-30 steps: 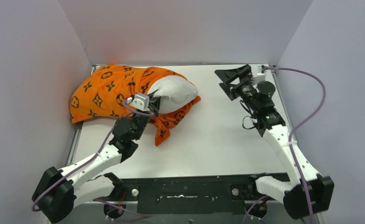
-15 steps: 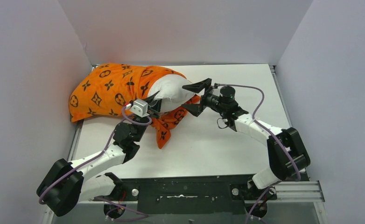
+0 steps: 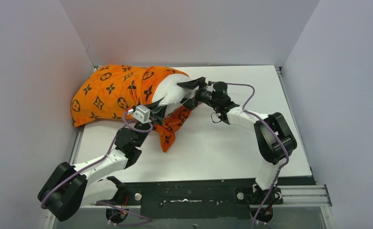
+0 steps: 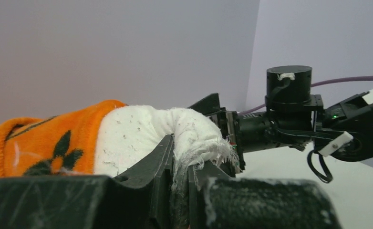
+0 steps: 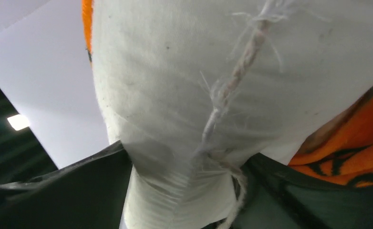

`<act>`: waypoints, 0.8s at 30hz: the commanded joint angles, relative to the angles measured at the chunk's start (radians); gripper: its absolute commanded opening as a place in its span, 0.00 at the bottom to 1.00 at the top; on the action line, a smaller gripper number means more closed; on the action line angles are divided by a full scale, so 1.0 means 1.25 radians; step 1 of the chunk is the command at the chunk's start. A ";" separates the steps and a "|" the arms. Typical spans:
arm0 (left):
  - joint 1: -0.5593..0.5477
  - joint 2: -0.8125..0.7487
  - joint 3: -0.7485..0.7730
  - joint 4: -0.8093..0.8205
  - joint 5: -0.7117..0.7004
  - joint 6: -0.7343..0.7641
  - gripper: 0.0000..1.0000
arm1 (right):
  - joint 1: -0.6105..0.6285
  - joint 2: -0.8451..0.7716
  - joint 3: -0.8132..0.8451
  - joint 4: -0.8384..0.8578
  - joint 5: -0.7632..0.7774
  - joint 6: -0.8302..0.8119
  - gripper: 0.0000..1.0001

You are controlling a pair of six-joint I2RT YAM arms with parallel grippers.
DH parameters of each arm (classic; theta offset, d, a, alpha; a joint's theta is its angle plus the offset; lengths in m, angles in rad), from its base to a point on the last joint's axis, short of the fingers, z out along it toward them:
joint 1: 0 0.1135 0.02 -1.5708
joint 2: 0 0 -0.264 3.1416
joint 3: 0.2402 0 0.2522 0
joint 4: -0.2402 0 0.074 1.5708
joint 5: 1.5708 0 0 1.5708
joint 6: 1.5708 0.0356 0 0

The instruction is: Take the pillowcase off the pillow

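Observation:
The orange pillowcase (image 3: 110,90) lies at the back left and still covers most of the white pillow (image 3: 171,90). The pillow's right end sticks out of the cover's open mouth. My left gripper (image 3: 161,104) is shut on a frayed white pillow corner (image 4: 201,148), with orange cover (image 4: 41,143) behind it. My right gripper (image 3: 188,89) has reached in from the right. Its jaws stand either side of the pillow's end (image 5: 175,71) and squeeze it into creases (image 5: 189,186). Orange fabric (image 5: 356,152) shows beside the right jaw. The right gripper (image 4: 280,124) also shows in the left wrist view.
A loose orange flap (image 3: 168,131) of the cover hangs over the white table (image 3: 222,143) toward the front. Grey walls (image 3: 32,71) enclose the left, back and right. The pillowcase lies against the left wall.
My right arm swung from the back right across to the pillow, and its jaws closed around the exposed white end. My left gripper stayed clamped and shifted slightly.

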 commanded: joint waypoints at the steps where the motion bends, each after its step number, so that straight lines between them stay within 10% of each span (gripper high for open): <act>1: 0.026 -0.038 -0.004 0.138 0.139 -0.104 0.00 | 0.004 0.048 0.101 0.106 0.005 -0.056 0.39; 2: 0.041 -0.049 -0.006 0.119 0.159 -0.125 0.00 | -0.002 0.066 0.116 0.145 -0.024 -0.074 0.08; 3: 0.061 -0.062 -0.003 0.086 0.173 -0.145 0.10 | -0.011 0.084 0.131 0.178 -0.063 -0.089 0.00; 5: 0.102 -0.104 0.014 -0.013 0.172 -0.192 0.77 | -0.032 0.099 0.121 0.260 -0.128 -0.106 0.00; 6: 0.122 -0.126 0.025 -0.069 0.159 -0.213 0.90 | -0.045 0.095 0.089 0.311 -0.146 -0.109 0.00; 10: 0.168 -0.199 0.102 -0.266 0.129 -0.238 0.93 | -0.126 0.010 -0.056 0.332 -0.215 -0.222 0.00; 16: 0.202 -0.170 0.180 -0.381 0.109 -0.240 0.94 | -0.158 -0.170 0.012 -0.530 -0.079 -0.929 0.00; 24: 0.204 0.061 0.329 -0.386 0.420 -0.305 0.79 | -0.129 -0.222 0.068 -0.723 0.038 -1.098 0.00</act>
